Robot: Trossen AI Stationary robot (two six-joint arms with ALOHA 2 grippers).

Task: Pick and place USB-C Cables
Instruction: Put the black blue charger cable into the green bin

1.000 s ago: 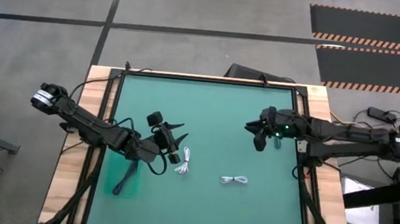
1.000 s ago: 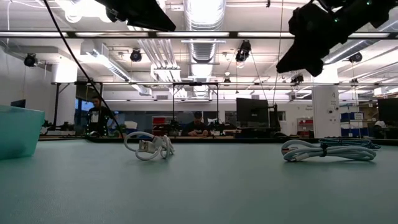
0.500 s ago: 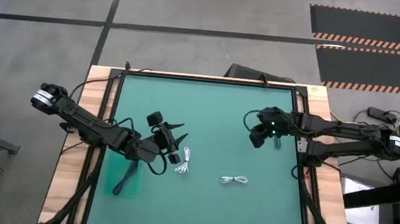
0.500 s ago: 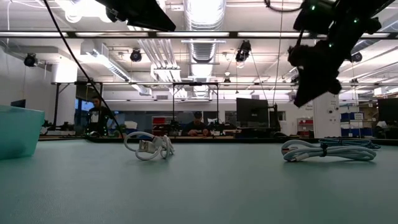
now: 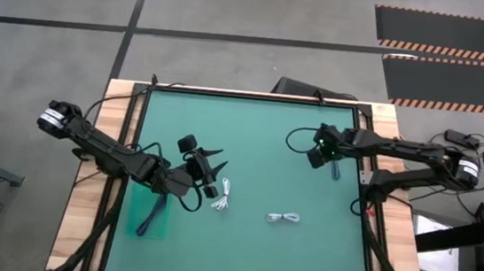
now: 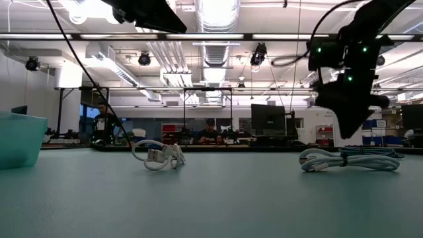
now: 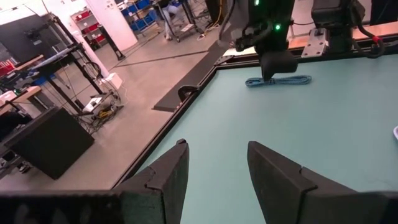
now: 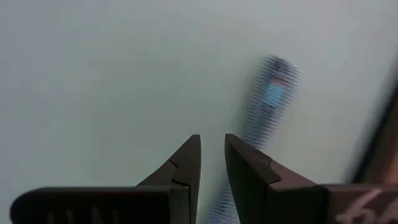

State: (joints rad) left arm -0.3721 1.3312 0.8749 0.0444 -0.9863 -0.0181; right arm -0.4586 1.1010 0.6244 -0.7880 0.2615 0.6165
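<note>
**Two white cables lie on the mat, arms apart**

The left gripper (image 5: 209,170), fingers spread, hangs just beside one coiled USB-C cable (image 5: 222,196). The second USB-C cable (image 5: 284,218) lies near the table's (image 5: 252,123) front middle, well apart from the right gripper (image 5: 315,159), whose fingers stand slightly parted, holding nothing.

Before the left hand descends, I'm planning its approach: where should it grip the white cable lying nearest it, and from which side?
Probably the middle of the white cable, from straight above. It lies flat as a narrow elongated bundle, so the open left hand can close its fingers across the short width.
</note>
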